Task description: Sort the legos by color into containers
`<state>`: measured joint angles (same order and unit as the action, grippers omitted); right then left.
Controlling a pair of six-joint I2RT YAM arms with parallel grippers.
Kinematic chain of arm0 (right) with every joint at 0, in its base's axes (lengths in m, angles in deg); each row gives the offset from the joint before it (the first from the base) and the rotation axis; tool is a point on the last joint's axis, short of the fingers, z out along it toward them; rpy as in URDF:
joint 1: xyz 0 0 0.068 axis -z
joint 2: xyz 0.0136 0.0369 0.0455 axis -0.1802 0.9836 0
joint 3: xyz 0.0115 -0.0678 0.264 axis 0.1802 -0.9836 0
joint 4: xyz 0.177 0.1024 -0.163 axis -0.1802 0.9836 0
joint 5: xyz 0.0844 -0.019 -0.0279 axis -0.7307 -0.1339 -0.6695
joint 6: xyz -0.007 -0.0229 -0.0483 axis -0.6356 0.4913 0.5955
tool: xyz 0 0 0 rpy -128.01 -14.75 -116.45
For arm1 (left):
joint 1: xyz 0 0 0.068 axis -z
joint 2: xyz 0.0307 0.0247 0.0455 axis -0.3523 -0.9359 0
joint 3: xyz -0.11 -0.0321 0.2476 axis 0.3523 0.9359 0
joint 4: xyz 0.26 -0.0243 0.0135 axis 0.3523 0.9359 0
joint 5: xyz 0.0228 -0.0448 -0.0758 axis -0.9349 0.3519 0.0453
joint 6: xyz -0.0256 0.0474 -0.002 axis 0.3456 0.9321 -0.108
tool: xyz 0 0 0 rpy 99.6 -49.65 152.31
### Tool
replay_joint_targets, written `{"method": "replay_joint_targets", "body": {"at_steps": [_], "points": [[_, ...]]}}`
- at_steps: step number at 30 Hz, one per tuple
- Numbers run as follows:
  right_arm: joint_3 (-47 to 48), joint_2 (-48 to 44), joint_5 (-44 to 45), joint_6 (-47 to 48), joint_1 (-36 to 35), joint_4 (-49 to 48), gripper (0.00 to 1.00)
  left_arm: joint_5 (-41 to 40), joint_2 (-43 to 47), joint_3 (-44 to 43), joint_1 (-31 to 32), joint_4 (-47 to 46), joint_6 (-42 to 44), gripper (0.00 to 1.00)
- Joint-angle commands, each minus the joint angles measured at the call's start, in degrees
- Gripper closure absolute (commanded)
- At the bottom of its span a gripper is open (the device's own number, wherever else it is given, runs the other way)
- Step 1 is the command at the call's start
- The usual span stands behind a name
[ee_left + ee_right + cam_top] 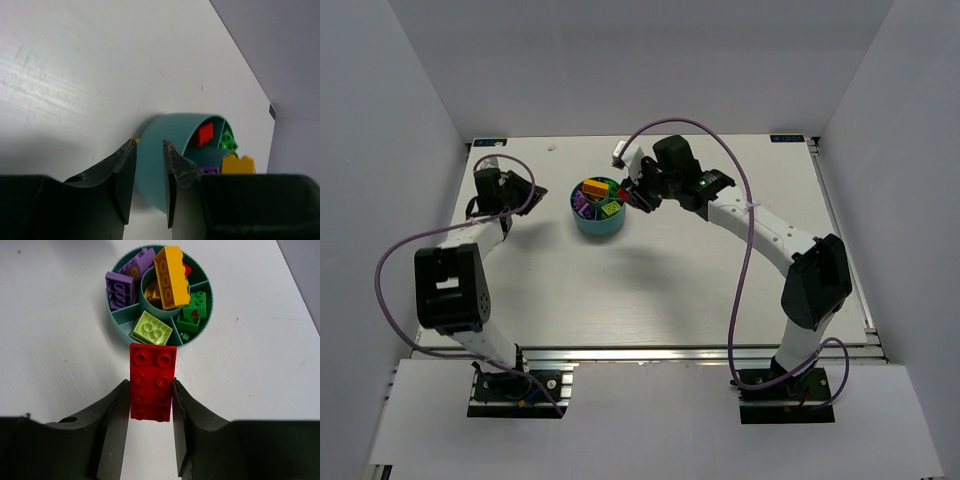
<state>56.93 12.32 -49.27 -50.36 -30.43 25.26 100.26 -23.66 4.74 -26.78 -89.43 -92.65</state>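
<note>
One red brick (152, 387) was clamped on its long sides by the right claw (150, 383). Its long axis pointed straight at the bowl (116, 325), and its front end was just beside the near rim, by the lime brick (151, 329). A bit of red showed at the far side of the bowl, behind the yellow brick (171, 276) lying across the central ring. I judged that the coming move should go forward over the ring, high enough to pass that yellow brick. The left claw (150, 142) was near the bowl on the opposite side, less close, with a narrow gap and nothing between its fingers. The bowl stood well away from every edge of the table (650, 290), leaving room on all sides.
</note>
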Motion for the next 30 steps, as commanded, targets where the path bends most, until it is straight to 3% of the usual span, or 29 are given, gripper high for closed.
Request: {"method": "replay_joint_targets", "body": {"at_steps": [1,5,12,30], "points": [[-0.9,-3.5,-0.4,-1.5,0.8,-2.7,1.00,-1.2,-4.6,-7.2,1.2,-0.5,0.2,0.62],[-1.1,-4.2,-0.6,-2.3,1.6,-3.0,1.00,1.0,-11.4,-11.5,2.2,0.2,-0.1,0.62],[-1.4,-5.1,-1.2,-3.1,2.7,-3.2,1.00,5.8,-15.1,-12.6,2.7,-1.6,-1.8,0.61],[-1.3,-4.9,-1.4,-4.1,4.3,-3.3,1.00,12.1,-14.1,-8.1,4.5,-4.1,-1.3,0.62]]}}
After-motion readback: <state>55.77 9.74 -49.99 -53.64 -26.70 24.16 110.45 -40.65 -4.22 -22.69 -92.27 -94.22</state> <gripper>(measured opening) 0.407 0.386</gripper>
